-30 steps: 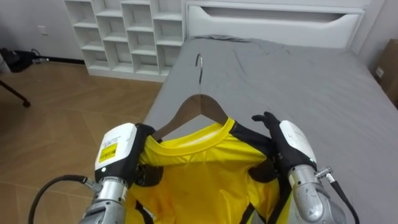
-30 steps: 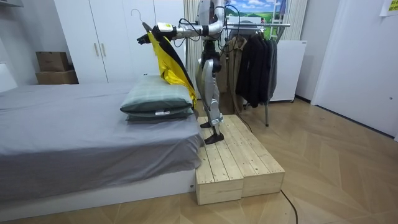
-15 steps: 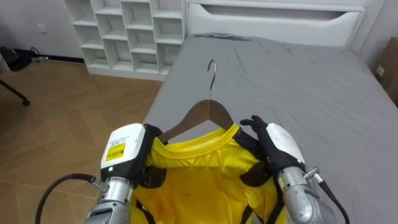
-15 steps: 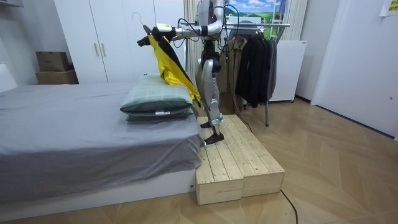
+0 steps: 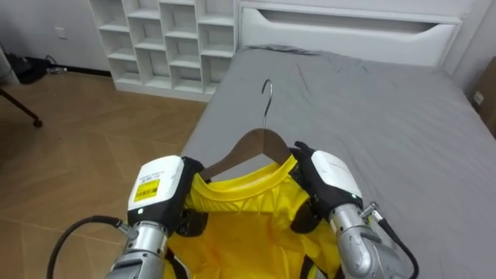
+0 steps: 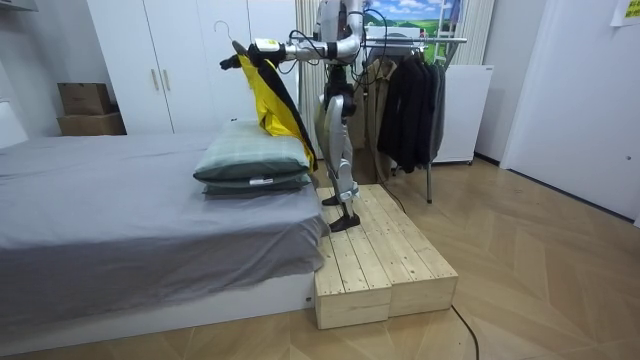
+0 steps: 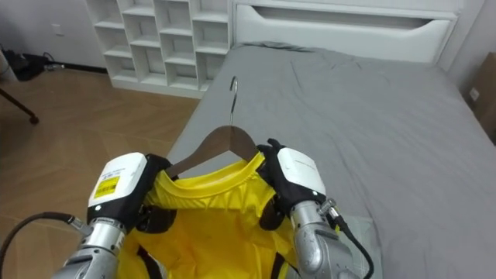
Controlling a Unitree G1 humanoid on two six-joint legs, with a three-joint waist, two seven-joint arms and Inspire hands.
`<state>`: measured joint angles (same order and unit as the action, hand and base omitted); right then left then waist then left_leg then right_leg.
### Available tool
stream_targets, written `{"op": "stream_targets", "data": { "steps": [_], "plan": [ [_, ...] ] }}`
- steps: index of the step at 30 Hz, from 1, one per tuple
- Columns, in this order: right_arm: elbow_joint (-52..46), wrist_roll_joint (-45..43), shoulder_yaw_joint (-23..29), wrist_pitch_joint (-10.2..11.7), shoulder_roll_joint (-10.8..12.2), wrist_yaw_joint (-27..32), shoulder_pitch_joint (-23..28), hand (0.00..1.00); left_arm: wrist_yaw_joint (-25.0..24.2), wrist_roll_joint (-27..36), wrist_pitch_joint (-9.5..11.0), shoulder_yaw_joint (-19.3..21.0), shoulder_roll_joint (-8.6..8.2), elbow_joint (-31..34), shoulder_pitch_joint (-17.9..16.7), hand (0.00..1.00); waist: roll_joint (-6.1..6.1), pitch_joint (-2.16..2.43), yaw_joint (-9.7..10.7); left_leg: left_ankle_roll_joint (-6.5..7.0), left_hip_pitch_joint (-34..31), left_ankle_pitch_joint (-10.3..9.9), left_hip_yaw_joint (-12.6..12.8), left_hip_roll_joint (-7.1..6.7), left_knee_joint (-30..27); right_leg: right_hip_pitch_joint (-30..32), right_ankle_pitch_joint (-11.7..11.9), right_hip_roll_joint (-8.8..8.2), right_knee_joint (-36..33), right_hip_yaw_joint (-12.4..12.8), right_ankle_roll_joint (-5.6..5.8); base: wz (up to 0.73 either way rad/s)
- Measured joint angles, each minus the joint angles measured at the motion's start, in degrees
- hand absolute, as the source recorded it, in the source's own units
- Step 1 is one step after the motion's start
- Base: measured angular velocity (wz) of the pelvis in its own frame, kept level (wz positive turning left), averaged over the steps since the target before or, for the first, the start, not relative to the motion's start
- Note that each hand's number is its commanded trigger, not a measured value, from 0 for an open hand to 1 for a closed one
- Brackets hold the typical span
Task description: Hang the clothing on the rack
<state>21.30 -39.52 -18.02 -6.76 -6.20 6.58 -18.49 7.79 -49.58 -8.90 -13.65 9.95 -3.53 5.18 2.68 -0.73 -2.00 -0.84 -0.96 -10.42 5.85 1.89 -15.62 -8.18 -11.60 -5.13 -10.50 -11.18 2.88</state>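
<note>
A yellow shirt (image 5: 240,229) with dark trim hangs on a wooden hanger (image 5: 254,144), whose metal hook (image 5: 267,91) points up over the bed. My left hand (image 5: 159,192) is curled round the shirt's left shoulder and the hanger arm under it. My right hand (image 5: 329,177) is open at the right shoulder close to the collar, fingers over the top. In the room view I stand on a wooden platform (image 6: 385,255) at the bed's end, both arms stretched out with the shirt (image 6: 272,100) dangling above the pillows (image 6: 250,160).
The grey bed (image 5: 387,116) with its white headboard (image 5: 349,31) lies ahead, and white cubby shelves (image 5: 167,39) stand at the far left. A clothes rack (image 6: 425,40) with dark garments (image 6: 410,95) stands behind me. White wardrobes (image 6: 180,60) line the wall.
My right hand has slid left along the shirt's shoulder toward the collar but is still open. The hanger hook has shifted a little to the right. The left hand keeps its hold.
</note>
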Motion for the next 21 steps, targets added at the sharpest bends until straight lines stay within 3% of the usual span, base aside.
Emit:
{"op": "stream_targets", "data": {
  "steps": [2, 3, 4, 6, 7, 11, 16, 21],
  "plan": [
    [0.0, 0.0, -0.1, -0.6, 0.1, -0.3, -0.4, 0.0, 0.0, 0.0, -0.4, 0.0, -0.25, 0.0, 0.0, 1.0, 0.17, -0.01, 0.0, 0.0, 0.0, 0.0, -0.1, 0.0, 0.0, -0.1, 0.0, 0.01, 0.0, -0.1, 0.0, 0.0],
    [0.0, 0.0, -0.3, -0.9, 0.1, -0.4, -0.5, 0.21, 0.0, 0.0, -0.6, -0.1, -0.38, 0.0, 0.0, 1.0, 0.17, -0.01, 0.0, 0.01, 0.0, 0.0, -0.1, 0.0, 0.0, -0.1, 0.0, 0.01, 0.0, -0.1, 0.0, 0.0],
    [0.1, 0.0, -0.4, -0.9, 0.1, -0.4, -0.5, 0.31, 0.0, 0.0, -0.8, -0.1, -0.38, 0.0, 0.0, 1.0, 0.17, -0.01, 0.0, 0.01, 0.0, 0.0, -0.1, -0.01, 0.0, -0.1, 0.0, 0.01, 0.0, -0.1, 0.0, 0.0],
    [0.1, 0.0, -0.4, -1.0, 0.1, -0.4, -0.5, 0.92, 0.0, 0.0, -0.9, -0.2, -0.38, 0.0, 0.0, 1.0, 0.17, -0.01, -0.1, 0.01, 0.0, 0.0, -0.1, -0.01, -0.1, -0.1, 0.0, 0.01, 0.0, -0.1, 0.0, 0.0],
    [0.1, 0.0, -0.4, -1.0, 0.1, -0.4, -0.5, 1.0, 0.0, 0.0, -0.9, -0.2, -0.37, 0.0, 0.0, 1.0, 0.17, -0.01, -0.1, 0.01, 0.0, 0.0, -0.1, -0.01, -0.1, -0.1, 0.0, 0.01, 0.0, -0.1, 0.0, 0.0],
    [0.5, 0.0, -0.4, -1.1, 0.0, -0.4, -0.5, 1.0, 0.0, 0.0, -1.1, -0.2, -0.36, 0.1, 0.0, 1.0, 0.17, -0.01, 0.0, 0.01, 0.0, 0.0, -0.1, -0.01, -0.1, -0.2, 0.0, 0.01, 0.0, 0.0, 0.0, 0.0],
    [1.4, 0.5, -0.5, -3.4, 0.0, -1.0, -0.5, 1.0, 0.0, -0.1, -1.8, -0.2, -0.29, 0.2, 0.0, 1.0, 0.16, -0.01, 0.1, 0.01, -0.2, 0.0, -0.4, -0.1, -0.1, -0.2, 0.0, 0.02, 0.2, -0.2, 0.0, 0.03],
    [1.5, 0.5, -0.5, -4.5, -0.1, -1.2, -0.5, 1.0, 0.0, -0.7, -2.1, -0.7, 0.09, 0.4, 0.0, 1.0, 0.09, 0.02, 0.1, 0.01, -0.4, 0.0, -0.6, -0.2, -0.2, -0.4, 0.0, 0.02, 0.8, -0.3, 0.0, 0.01]
  ]
}}
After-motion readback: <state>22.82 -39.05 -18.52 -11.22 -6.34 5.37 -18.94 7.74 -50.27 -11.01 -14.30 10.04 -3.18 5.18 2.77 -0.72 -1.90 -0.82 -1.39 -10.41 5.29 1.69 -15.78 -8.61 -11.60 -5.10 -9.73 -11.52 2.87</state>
